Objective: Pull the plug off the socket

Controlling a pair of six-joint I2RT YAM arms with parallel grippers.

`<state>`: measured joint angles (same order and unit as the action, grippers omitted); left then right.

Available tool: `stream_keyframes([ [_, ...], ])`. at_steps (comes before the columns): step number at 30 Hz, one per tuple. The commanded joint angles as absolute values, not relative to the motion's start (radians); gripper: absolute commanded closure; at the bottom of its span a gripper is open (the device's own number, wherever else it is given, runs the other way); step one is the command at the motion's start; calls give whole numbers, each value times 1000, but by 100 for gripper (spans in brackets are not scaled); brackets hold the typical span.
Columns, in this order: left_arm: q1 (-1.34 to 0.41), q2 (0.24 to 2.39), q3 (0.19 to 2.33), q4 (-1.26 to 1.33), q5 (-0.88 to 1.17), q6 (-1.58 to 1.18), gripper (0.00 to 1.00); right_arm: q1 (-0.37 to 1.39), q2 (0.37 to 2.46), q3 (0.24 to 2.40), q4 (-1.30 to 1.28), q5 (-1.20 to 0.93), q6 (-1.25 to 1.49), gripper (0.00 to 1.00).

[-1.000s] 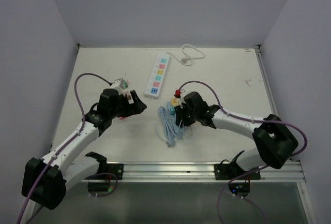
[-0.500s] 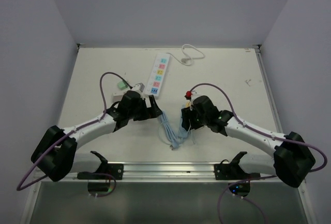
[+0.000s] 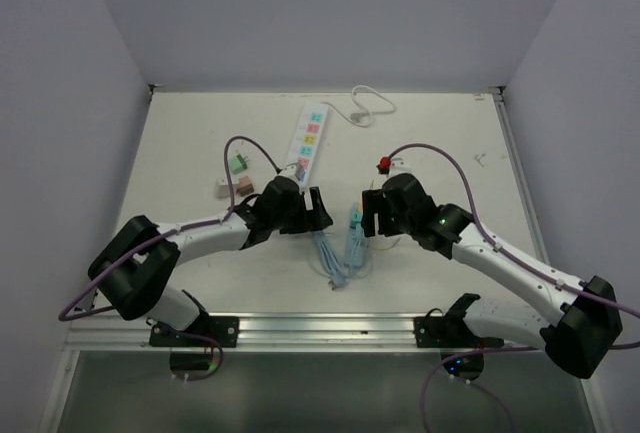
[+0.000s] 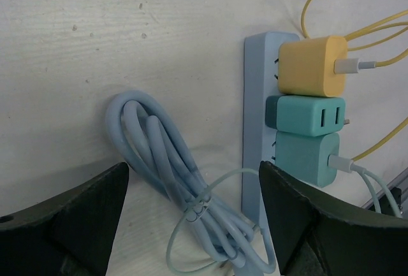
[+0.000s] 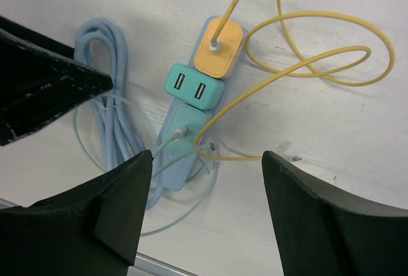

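Near the middle of the desk (image 3: 450, 133), a blue socket strip (image 4: 255, 116) carries three seated plugs in a row: a yellow plug (image 4: 312, 65), a teal two-port plug (image 4: 306, 115) and a teal plug with a white lead (image 4: 306, 156). A coiled blue cable (image 4: 159, 155) lies just left of it. My left jaws and right jaws hang released, grasping nothing. A white power strip (image 3: 305, 145) lies farther off.

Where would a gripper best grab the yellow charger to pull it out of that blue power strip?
By the yellow charger's boxy body, from above, pinching the two flat sides facing across the blue power strip. The teal charger crowds a third side, and the yellow cable leaves the top face, so straddle that.
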<state>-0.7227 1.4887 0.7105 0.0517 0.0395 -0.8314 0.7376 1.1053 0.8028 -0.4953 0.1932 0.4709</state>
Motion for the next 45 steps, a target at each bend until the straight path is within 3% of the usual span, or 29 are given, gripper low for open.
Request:
stream_keyframes([
  [1,-742,1496,701,118,5,-862,14,735,1074,883,-563,270,525,27],
  [8,-785,1486,647,129,5,-894,20,735,1127,905,-558,241,604,31],
  [28,-916,1390,569,140,-28,-950,20,765,1373,879,-454,281,718,38],
  [35,-916,1313,569,94,-84,-947,15,775,1420,854,-433,269,723,50],
  [39,-916,1279,600,26,-121,-919,9,773,1443,847,-413,218,716,63],
  [45,-908,1209,637,-84,-209,-890,4,775,1483,857,-422,150,692,68],
])
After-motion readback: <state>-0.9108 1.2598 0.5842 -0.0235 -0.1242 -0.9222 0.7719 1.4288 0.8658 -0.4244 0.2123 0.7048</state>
